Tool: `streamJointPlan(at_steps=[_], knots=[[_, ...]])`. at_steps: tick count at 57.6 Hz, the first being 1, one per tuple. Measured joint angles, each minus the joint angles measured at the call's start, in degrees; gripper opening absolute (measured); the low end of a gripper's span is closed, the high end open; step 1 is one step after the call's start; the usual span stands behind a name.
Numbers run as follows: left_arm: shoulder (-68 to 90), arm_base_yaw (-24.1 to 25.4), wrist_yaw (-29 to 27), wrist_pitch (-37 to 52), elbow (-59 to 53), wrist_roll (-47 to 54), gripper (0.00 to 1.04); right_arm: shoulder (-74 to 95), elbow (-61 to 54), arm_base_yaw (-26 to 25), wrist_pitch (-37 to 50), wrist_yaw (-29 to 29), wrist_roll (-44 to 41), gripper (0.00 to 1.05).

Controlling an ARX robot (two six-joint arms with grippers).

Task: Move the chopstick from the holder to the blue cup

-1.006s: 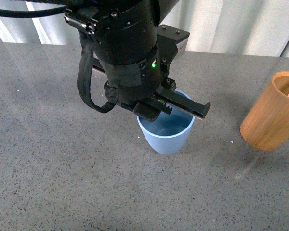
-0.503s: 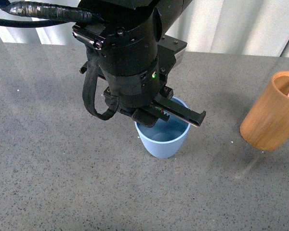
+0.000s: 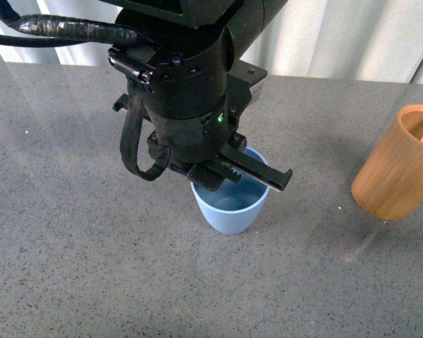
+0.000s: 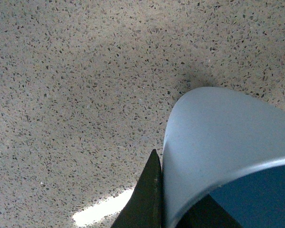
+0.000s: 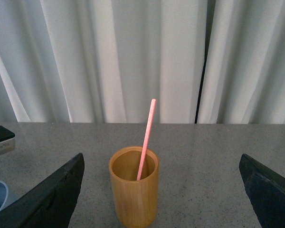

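One chopstick [image 5: 146,137]: pink, standing tilted in the holder [image 5: 133,194] with its lower end inside and its top poking well above the rim. In the front view only a sliver shows, at the right border.
Holder: upright on the desk [image 3: 92,267], way over on the right in the front view and well apart from the blue cup [image 3: 229,211].
Blue cup: roughly mid-desk and upright. The bit of the inside I can see is plain blue.
Left tool [image 3: 229,172]: sitting right on the cup. The left wrist view shows one dark finger [image 4: 149,199] flat against the outside of the wall and another dark bit just inside the rim, so it's clamped on the cup's wall.
Right tool [image 5: 160,159]: spread wide with nothing in it. The holder and chopstick show between its two fingers, further off and not touching.
In the way: the left arm's bulk and its dangling strap [image 3: 130,141] hang over the cup and hide the far rim in the front view.
Other stuff: the small white-and-black bit seen in the right wrist view is part of the left arm. A white curtain [image 5: 85,57] hangs behind everything.
Edges: the desk's far edge runs along the curtain. Can't see its side edges.
Open room: plenty of bare speckled grey desk between cup and holder, and on the near and left sides of the cup.
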Motion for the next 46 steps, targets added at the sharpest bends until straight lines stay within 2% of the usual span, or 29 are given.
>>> streamJointPlan(at_steps=[4, 41, 46], knots=[[0.0, 0.1, 0.1, 0.0, 0.0, -0.1, 0.05, 0.0, 0.0, 0.0, 0.0, 0.0, 0.0, 0.95], [-4.0, 2.7, 0.3, -2.1, 0.8, -0.1, 0.99, 0.0, 0.0, 0.0, 0.0, 0.0, 0.0, 0.95], [-6.3, 3.6, 0.7, -2.4, 0.7, -0.1, 0.97, 0.0, 0.0, 0.0, 0.0, 0.0, 0.0, 0.95]])
